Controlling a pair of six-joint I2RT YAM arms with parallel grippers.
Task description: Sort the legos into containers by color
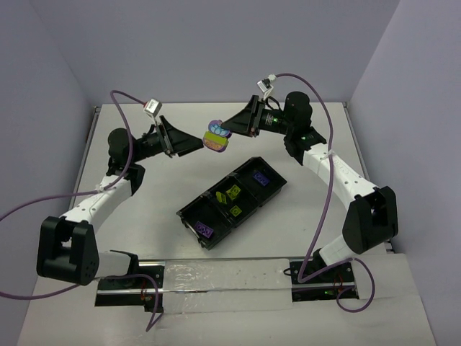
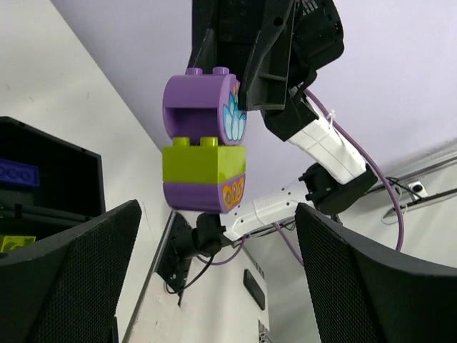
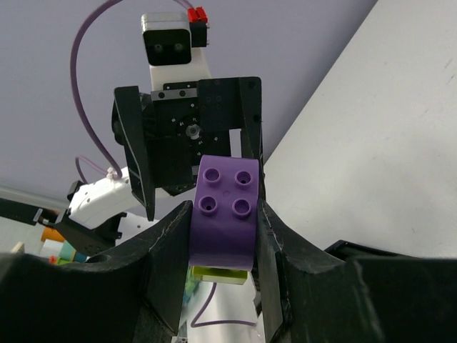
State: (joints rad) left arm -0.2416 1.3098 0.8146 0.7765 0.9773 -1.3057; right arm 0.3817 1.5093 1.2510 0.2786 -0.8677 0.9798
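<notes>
A stacked block of legos [image 1: 215, 138] hangs in the air above the table, behind the tray. It has a rounded purple brick [image 2: 203, 107] on top, a yellow-green brick [image 2: 203, 163] in the middle and a purple base. My right gripper [image 3: 225, 236] is shut on the purple top brick [image 3: 225, 214]. My left gripper [image 2: 218, 279] stands open just short of the block, touching nothing. The black tray of containers [image 1: 216, 185] lies diagonally mid-table. A purple brick [image 1: 260, 177] lies in its far compartment, yellow-green bricks [image 1: 232, 192] in the middle one and a purple brick [image 1: 204, 230] in the near one.
Purple cables loop from both wrists. A foil-covered strip [image 1: 216, 277] and the arm bases run along the near edge. Walls close in the table at the back and sides.
</notes>
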